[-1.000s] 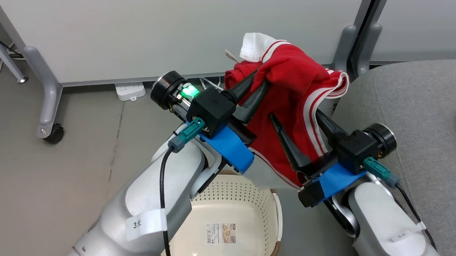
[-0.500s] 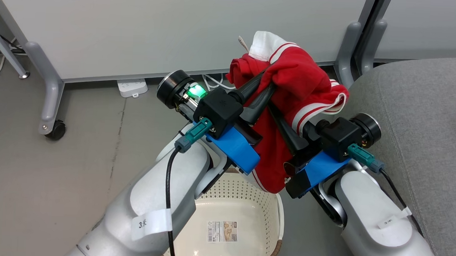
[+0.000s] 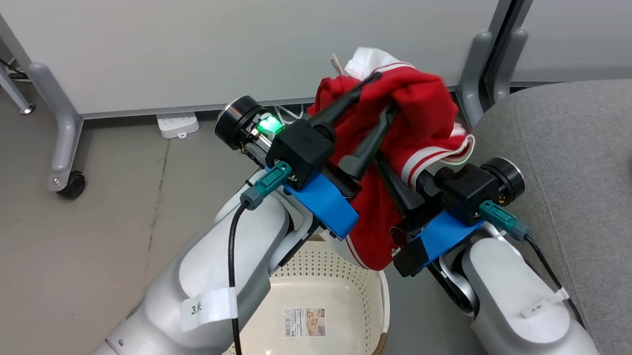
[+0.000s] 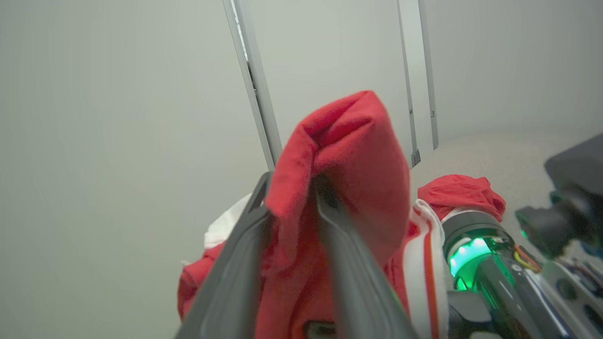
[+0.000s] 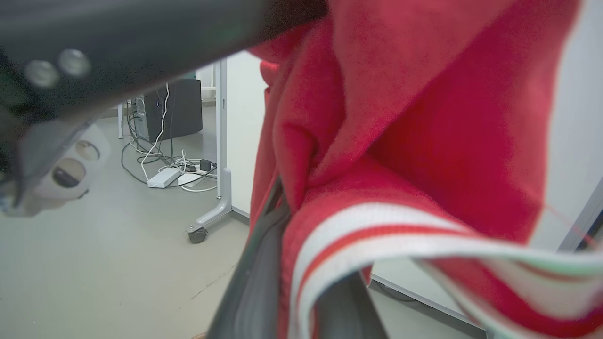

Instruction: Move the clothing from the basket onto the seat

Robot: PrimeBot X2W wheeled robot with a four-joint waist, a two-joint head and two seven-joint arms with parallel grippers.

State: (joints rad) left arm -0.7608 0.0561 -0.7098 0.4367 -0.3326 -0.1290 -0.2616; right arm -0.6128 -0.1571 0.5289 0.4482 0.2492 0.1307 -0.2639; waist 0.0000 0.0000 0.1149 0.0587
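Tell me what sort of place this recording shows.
Probably a lab or office test area, not a home: pale partition panels on grey castor legs, a white power strip on bare grey floor, and a grey fabric sofa cushion staged alongside.

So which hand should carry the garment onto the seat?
Right. The right hand grips the garment by its striped hem and sits beside the seat; the left hand looks spread open and is farther away.

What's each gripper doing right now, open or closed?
Left gripper: open, fingers apart, with the clothing draped between them.
Right gripper: looks closed on the clothing.
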